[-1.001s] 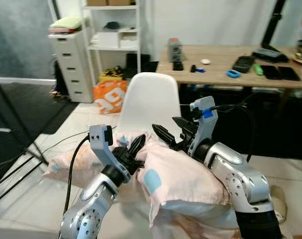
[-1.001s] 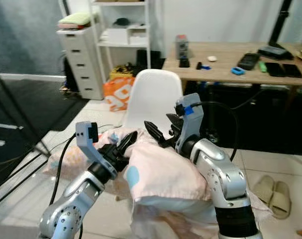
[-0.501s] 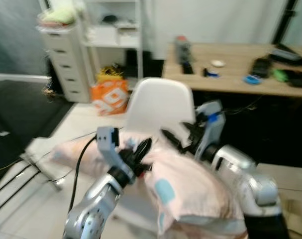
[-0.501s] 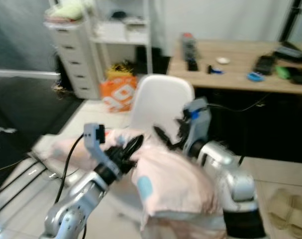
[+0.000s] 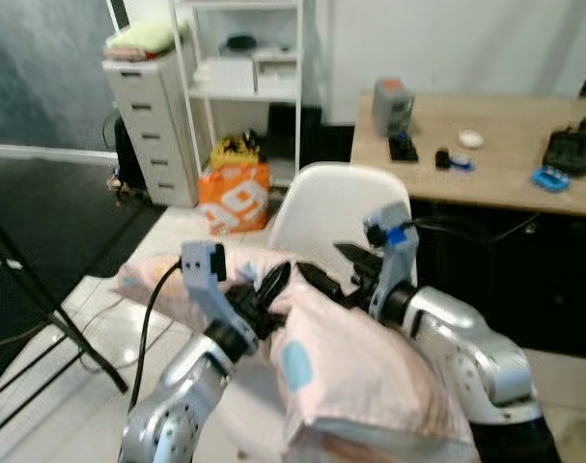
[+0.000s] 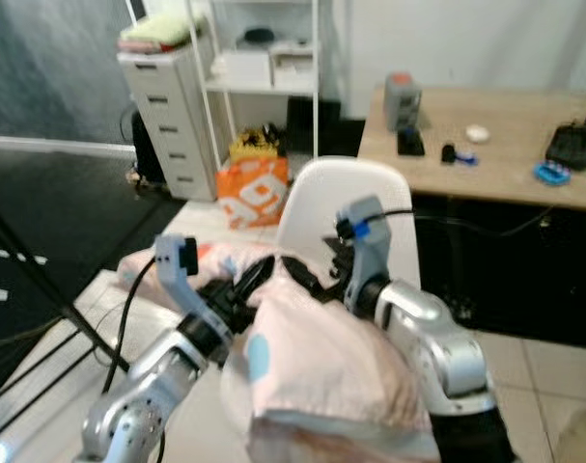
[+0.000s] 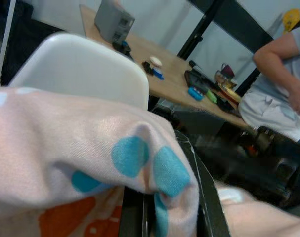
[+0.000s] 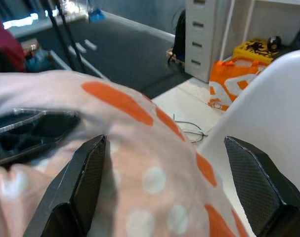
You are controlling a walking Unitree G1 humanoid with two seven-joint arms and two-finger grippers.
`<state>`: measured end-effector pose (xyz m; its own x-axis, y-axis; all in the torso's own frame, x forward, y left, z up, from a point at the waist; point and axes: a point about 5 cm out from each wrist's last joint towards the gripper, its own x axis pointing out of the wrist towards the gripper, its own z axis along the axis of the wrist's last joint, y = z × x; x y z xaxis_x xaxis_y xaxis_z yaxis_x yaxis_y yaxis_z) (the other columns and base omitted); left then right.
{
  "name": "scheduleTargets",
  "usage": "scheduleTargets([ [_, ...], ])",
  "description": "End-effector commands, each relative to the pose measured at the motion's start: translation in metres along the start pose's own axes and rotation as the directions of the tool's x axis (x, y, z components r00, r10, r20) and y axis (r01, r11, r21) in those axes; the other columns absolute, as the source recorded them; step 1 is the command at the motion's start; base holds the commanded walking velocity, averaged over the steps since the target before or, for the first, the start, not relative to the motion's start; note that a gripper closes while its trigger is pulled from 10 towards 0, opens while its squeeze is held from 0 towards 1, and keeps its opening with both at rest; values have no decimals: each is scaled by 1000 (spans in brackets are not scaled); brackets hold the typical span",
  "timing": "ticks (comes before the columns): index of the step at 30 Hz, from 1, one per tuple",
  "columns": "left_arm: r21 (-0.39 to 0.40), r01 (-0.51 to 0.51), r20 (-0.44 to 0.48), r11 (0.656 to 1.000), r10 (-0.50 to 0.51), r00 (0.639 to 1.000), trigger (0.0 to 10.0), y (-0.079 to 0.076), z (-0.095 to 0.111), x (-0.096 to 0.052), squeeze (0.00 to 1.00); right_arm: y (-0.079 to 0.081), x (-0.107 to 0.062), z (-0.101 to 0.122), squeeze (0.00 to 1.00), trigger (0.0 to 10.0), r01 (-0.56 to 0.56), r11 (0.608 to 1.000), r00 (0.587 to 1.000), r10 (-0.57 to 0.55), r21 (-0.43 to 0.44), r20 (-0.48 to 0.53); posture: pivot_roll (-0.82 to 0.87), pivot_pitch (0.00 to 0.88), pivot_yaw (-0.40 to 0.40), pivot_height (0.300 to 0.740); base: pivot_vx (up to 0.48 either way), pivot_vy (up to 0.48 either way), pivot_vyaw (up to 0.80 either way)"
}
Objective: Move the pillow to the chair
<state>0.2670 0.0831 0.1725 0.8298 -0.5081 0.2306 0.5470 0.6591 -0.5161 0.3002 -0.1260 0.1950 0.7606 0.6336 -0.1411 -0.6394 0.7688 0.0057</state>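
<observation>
A tiled room with a wooden desk [image 5: 486, 145], white shelving [image 5: 249, 72] and an orange bag [image 5: 233, 198]. Both arms reach forward over the white chair [image 5: 336, 207]. The left gripper [image 5: 264, 294] is clenched on the pink pillow [image 5: 360, 371]; the right gripper [image 5: 321, 280], fingers spread wide, straddles its fabric. The pillow hangs between the arms, just before the chair's backrest.
</observation>
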Motion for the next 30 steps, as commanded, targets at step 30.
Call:
scheduleTargets([
  [30, 132, 113, -264, 985, -75, 962, 10000, -13, -23, -12, 0, -21, -22, -74, 0, 10000, 131, 991, 827, -123, -25, -548, -295, 41, 42, 675, 0, 0, 0],
])
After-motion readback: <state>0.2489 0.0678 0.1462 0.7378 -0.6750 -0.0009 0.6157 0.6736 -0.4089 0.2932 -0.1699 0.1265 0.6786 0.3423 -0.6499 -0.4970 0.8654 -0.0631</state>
